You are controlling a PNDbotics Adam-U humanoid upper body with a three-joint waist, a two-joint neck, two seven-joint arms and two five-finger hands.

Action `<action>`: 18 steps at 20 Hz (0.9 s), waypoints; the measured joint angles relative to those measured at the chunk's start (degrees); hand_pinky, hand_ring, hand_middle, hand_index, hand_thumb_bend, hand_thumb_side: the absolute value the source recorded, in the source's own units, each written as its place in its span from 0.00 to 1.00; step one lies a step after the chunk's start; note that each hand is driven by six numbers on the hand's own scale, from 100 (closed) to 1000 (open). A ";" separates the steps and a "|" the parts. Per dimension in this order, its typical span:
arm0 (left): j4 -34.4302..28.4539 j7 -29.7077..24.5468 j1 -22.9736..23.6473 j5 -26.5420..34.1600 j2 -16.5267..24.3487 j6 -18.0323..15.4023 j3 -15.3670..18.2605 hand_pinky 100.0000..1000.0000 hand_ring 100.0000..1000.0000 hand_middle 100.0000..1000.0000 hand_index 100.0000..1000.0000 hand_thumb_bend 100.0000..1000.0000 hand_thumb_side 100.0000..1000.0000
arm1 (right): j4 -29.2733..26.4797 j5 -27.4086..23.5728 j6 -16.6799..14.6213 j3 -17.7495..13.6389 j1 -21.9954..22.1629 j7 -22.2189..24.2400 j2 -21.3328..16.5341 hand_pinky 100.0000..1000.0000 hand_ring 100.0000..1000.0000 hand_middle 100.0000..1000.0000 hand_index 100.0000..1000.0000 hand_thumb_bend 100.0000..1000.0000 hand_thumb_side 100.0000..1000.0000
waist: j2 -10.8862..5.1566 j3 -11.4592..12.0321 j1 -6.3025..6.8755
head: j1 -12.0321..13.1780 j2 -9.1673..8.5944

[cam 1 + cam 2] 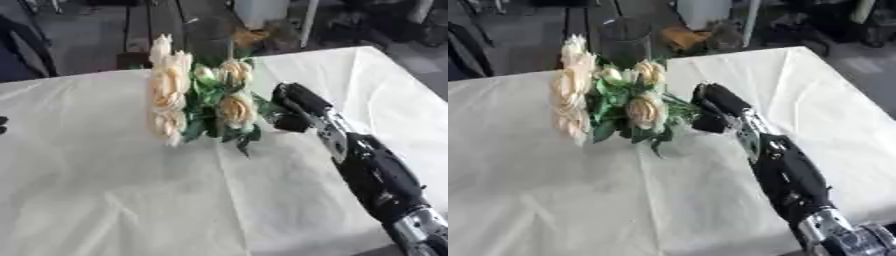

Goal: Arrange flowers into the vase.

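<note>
A bunch of cream roses with green leaves [203,102] hangs above the white-clothed table [114,190], its blooms pointing left and toward the far edge. My right hand [293,106] comes in from the lower right and is curled round the stems at the bunch's right side. Just behind the blooms, a dark glass vase [625,41] stands upright on the table; the flowers partly hide it in the left eye view. A small dark shape [3,125] at the left edge may be my left hand; little of it shows.
The table's far edge [737,52] runs behind the vase, with dark furniture and an orange-brown thing [677,36] on the floor beyond. The cloth stretches bare to the left and front of the bunch.
</note>
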 measured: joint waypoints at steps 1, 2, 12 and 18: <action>0.00 0.00 0.00 0.00 0.00 0.00 0.00 0.74 0.72 0.71 0.77 0.69 0.95 | -0.15 0.00 0.28 -0.17 -0.76 -0.01 -0.19 0.00 0.00 0.00 0.00 0.00 1.00 | -0.01 0.00 0.00 | 0.00 -0.01; 0.00 0.00 0.00 0.00 0.00 0.00 0.00 0.74 0.72 0.71 0.77 0.69 0.95 | -0.26 0.01 0.54 -0.38 -1.53 -0.05 -0.33 0.00 0.00 0.00 0.00 0.00 1.00 | -0.03 0.00 0.00 | -0.01 -0.02; 0.00 0.00 0.02 0.03 0.00 0.00 0.00 0.74 0.72 0.71 0.77 0.70 0.95 | -0.51 1.28 2.12 -1.71 -7.50 -1.16 -2.00 0.00 0.00 0.00 0.00 0.00 1.00 | -0.36 0.01 -0.03 | -0.07 -0.46; 0.00 -0.02 0.07 0.22 0.00 0.02 -0.02 0.74 0.72 0.71 0.76 0.70 0.95 | -0.42 1.03 3.38 -2.94 -12.92 -1.08 -2.13 0.00 0.00 0.00 0.00 0.00 1.00 | -1.15 0.44 -0.03 | -0.38 -0.53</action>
